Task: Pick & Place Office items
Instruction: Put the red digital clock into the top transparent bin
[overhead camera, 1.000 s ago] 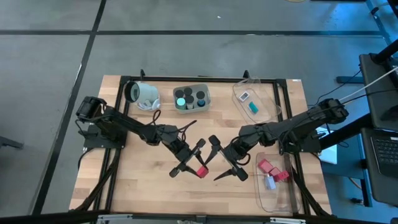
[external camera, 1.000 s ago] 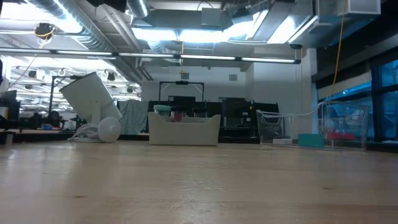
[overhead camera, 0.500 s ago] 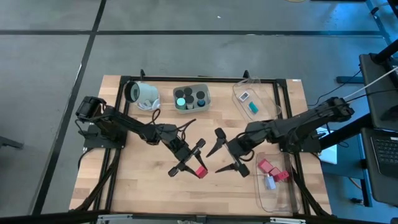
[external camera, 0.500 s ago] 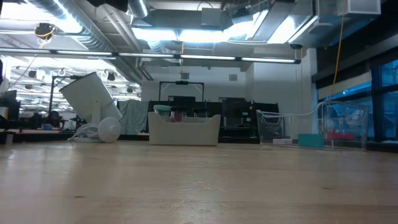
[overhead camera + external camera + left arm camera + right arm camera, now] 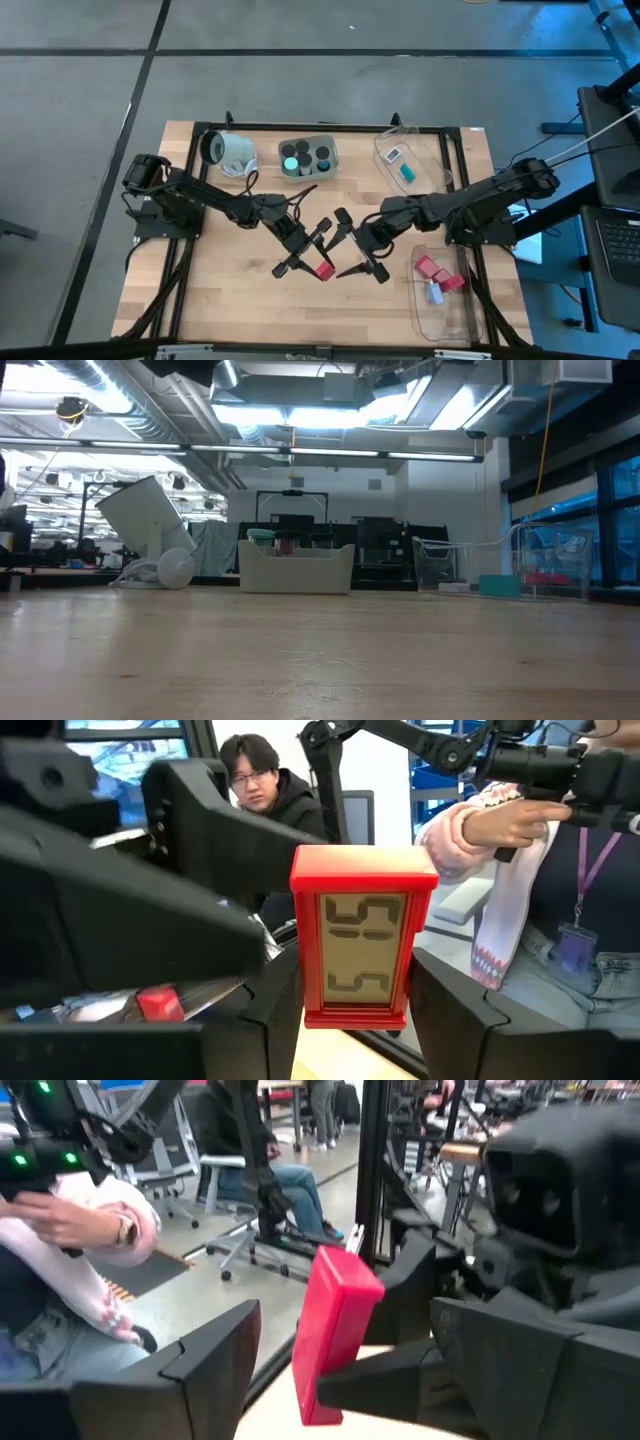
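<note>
A red block with a pale display window (image 5: pixel 363 950) is held up over the middle of the table (image 5: pixel 230 290) by my left gripper (image 5: pixel 316 264), which is shut on it. The same block (image 5: pixel 335 1330) shows in the right wrist view just ahead of my right gripper (image 5: pixel 340 245). That gripper is open, level and faces the left one, with a finger out to each side of the block and apart from it. Only a dark edge of a gripper appears in the low view. My left gripper pinches the red block between its two fingers (image 5: pixel 275 1010) by its two narrow sides, at the end nearest the gripper (image 5: pixel 306 1005). The fingers come in level, slanting from the table's far left. The block stands out past the fingertips, clear of the table.
A white cup (image 5: pixel 228 150) lies on its side at the far left. Beside it stands a grey tray of round caps (image 5: pixel 307 157). Two clear trays hold small rectangles (image 5: pixel 405 160) and red blocks (image 5: pixel 440 285). People are in the room beyond the table.
My right gripper drew back a little toward the table's right edge. It then came in again toward the red block, staying open.
</note>
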`<state>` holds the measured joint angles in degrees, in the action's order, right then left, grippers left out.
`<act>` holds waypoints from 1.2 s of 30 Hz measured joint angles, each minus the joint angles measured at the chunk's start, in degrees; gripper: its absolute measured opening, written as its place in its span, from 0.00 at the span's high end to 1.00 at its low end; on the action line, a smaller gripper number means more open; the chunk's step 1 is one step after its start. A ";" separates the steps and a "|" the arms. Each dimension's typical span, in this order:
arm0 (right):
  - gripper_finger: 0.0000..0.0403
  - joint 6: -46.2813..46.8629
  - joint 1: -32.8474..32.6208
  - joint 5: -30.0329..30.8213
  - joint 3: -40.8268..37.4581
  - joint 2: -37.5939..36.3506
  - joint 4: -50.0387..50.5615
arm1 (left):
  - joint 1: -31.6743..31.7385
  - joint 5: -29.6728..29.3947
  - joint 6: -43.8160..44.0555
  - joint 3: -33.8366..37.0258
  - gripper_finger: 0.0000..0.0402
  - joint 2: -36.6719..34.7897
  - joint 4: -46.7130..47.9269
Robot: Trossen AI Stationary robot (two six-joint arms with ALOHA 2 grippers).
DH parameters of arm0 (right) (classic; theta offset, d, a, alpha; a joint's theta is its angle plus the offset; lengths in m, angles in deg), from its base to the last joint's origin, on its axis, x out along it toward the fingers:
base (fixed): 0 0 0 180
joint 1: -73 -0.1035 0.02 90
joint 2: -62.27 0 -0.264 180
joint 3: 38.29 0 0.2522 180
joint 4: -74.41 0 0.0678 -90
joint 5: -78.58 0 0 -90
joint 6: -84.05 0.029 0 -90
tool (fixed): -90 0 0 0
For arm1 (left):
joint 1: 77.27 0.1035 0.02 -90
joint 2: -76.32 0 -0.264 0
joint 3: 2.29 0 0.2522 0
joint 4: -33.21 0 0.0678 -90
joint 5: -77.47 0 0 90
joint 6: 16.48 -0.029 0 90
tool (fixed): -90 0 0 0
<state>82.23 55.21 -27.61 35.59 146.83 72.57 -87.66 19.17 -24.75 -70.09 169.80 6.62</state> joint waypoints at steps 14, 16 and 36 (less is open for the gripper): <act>0.33 -0.10 0.45 -1.24 -0.02 0.06 -1.53 | 0.04 0.17 -3.71 0.00 0.63 0.00 0.30; 0.35 0.01 0.45 -1.26 -0.02 0.06 -1.59 | 0.04 0.17 -3.91 0.00 0.63 0.01 0.30; 0.37 1.15 0.59 0.09 -0.02 0.06 0.22 | -0.37 0.49 0.09 0.00 0.63 0.02 0.32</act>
<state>83.39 55.79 -27.52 35.57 146.89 72.79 -88.03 19.66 -24.66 -70.09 169.82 6.94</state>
